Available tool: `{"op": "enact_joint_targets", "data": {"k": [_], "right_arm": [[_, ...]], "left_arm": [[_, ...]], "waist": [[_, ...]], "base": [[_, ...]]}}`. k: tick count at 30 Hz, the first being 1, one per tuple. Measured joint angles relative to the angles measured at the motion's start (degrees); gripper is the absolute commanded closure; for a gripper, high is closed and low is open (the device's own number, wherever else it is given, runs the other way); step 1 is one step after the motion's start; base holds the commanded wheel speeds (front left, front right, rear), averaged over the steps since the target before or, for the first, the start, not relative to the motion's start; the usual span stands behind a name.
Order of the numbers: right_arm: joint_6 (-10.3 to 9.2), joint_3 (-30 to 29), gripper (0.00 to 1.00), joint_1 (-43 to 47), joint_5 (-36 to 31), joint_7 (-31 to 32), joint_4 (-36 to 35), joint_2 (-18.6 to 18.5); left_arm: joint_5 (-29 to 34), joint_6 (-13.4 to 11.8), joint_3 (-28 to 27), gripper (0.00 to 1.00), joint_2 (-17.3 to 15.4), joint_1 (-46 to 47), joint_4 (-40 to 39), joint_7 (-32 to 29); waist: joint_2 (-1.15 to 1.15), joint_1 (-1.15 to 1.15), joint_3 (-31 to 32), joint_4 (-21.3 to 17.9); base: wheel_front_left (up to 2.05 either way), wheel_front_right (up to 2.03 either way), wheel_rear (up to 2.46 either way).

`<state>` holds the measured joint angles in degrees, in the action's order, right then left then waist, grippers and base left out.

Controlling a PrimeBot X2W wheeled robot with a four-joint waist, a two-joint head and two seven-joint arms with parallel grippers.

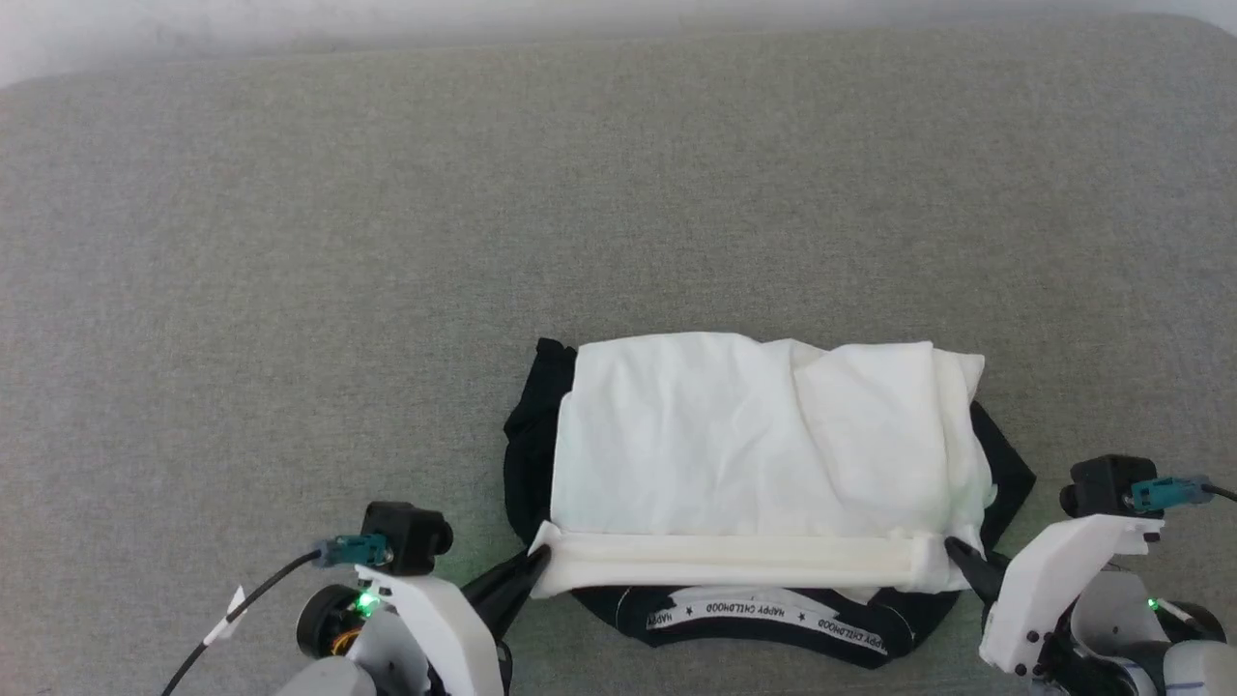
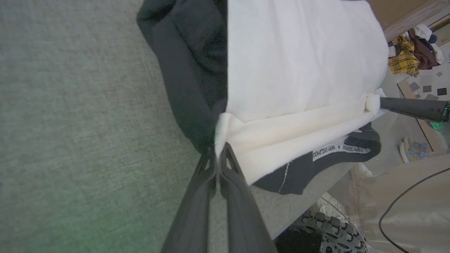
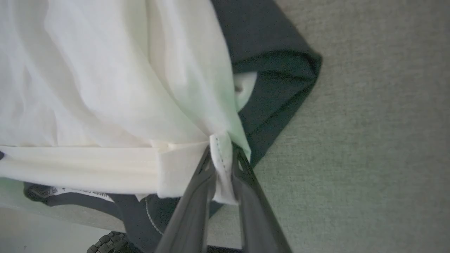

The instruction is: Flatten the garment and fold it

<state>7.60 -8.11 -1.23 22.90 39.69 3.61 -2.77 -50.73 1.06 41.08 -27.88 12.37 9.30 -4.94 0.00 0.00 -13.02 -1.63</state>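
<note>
- Nearest the robot, the left end effector [image 1: 539, 561] is clamped tight on the left corner of the garment's [image 1: 734, 435] rolled white hem [image 1: 734, 563], its 2 fingers pressed together on the cloth.
- At the other corner, the right end effector [image 1: 955, 549] holds the hem. A tab of stitched white fabric is caught between its 2 fingers, which stand slightly apart around it.
- Between the 2 grips the hem runs as 1 straight band. It lies over the black collar [image 1: 870, 646], whose white lettered band [image 1: 773, 611] faces up at the near edge.
- Behind the hem, the white body of the garment lies folded back on itself, creased toward the right. Black sleeves [image 1: 527, 435] stick out at both sides.
- The garment sits at the near middle of the grey desk [image 1: 290, 242], which stretches away beyond it.
</note>
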Motion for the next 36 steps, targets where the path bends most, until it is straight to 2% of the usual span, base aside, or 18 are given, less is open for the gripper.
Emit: {"op": "enact_joint_targets", "data": {"k": [3, 4, 5, 6, 7, 8, 16, 22, 23, 24, 25, 26, 30, 33, 36], "right_arm": [[0.01, 0.32, 0.75, -1.44, -0.25, -1.07, 2.01, -0.07], [0.01, 0.37, 0.63, -1.92, -0.25, -1.37, 2.55, -0.1], [0.01, 0.43, 0.26, -2.34, -0.24, -1.59, 3.12, -0.1], [0.01, 0.44, 0.0, -2.67, -0.23, -1.75, 3.67, -0.1], [0.04, 0.52, 0.0, -2.9, -0.19, -1.97, 4.15, -0.1], [0.1, 0.76, 0.0, -3.13, -0.15, -1.99, 4.46, 0.07], [0.25, 1.05, 0.0, -3.28, 0.86, -1.27, 3.63, 0.36], [-0.07, -0.78, 0.0, 0.8, 3.77, 0.8, -7.1, 0.0], [-0.07, -0.78, 0.0, 0.8, 3.77, 0.8, -7.1, 0.0], [-0.07, -1.01, 0.0, 1.55, 3.97, 0.07, -9.01, -0.03], [-0.07, -1.76, 0.0, 2.81, 4.34, -2.18, -12.13, 0.01], [-0.07, -1.76, 0.0, 2.81, 4.34, -2.18, -12.13, 0.01], [-0.08, -2.87, 0.0, 4.5, 1.88, -7.87, -15.96, -0.08], [-0.07, -3.37, 0.0, 5.39, 1.3, -11.03, -15.96, -0.1], [-0.07, -3.53, 0.0, 6.24, 0.21, -12.5, -14.95, -0.1]], "left_arm": [[0.09, 0.65, 0.24, 1.0, 1.22, 1.29, 2.47, 0.23], [0.04, 0.85, 0.21, 1.0, 1.63, 1.63, 3.19, 0.46], [-0.14, 0.85, 0.12, 0.98, 2.13, 1.93, 3.78, 0.56], [-0.14, 0.87, 0.13, 0.74, 2.55, 2.19, 4.34, 0.7], [-0.14, 0.91, 0.13, 0.26, 2.85, 2.39, 4.71, 0.88], [-0.26, 0.92, 0.05, 0.0, 3.16, 2.43, 5.12, 1.13], [-1.34, 1.45, -0.63, 0.0, 4.34, 2.6, 5.17, 2.82], [-1.72, -2.15, -5.03, 0.0, 1.59, -0.77, -3.85, 8.96], [-1.72, -2.15, -5.03, 0.0, 1.59, -0.77, -3.85, 8.96], [-1.33, -3.27, -6.13, 0.0, 1.26, -1.68, -5.57, 10.83], [0.16, -6.12, -8.31, 0.0, 0.68, -3.58, -8.53, 14.89], [0.16, -6.12, -8.31, 0.0, 0.68, -3.58, -8.53, 14.89], [3.75, -11.6, -14.14, 0.0, 1.3, -7.86, -13.85, 19.2], [10.21, -14.46, -20.28, 0.0, 3.82, -10.79, -19.13, 19.61], [19.39, -15.29, -26.31, 0.0, 7.28, -13.49, -24.9, 19.67]], "waist": [[0.0, 0.0, -0.45, -0.14], [0.0, 0.0, -0.54, -0.17], [0.0, 0.0, -0.59, -0.18], [0.0, 0.0, -0.58, -0.18], [0.0, 0.0, -0.55, -0.17], [0.0, 0.0, -0.5, -0.16], [0.0, 0.0, 0.35, -0.01], [0.0, 0.0, 2.04, -0.06], [0.0, 0.0, 2.04, -0.06], [0.0, 0.0, 2.3, -0.1], [0.0, 0.0, 2.85, -0.2], [0.0, 0.0, 2.85, -0.2], [0.0, 0.0, 3.99, -0.48], [0.0, 0.0, 4.75, -0.67], [0.0, -0.01, 5.44, -0.63]], "base": [[0.0, 0.0, 0.0], [0.0, 0.0, 0.0], [0.0, 0.0, 0.0], [0.0, 0.0, 0.0], [0.0, 0.0, 0.0], [0.0, 0.0, 0.0], [0.0, 0.0, 0.0], [0.0, 0.0, 0.0], [0.0, 0.0, 0.0], [0.0, 0.0, 0.0], [0.0, 0.0, 0.0], [0.0, 0.0, 0.0], [0.0, 0.0, 0.0], [0.0, 0.0, 0.0], [0.0, 0.0, 0.0]]}}
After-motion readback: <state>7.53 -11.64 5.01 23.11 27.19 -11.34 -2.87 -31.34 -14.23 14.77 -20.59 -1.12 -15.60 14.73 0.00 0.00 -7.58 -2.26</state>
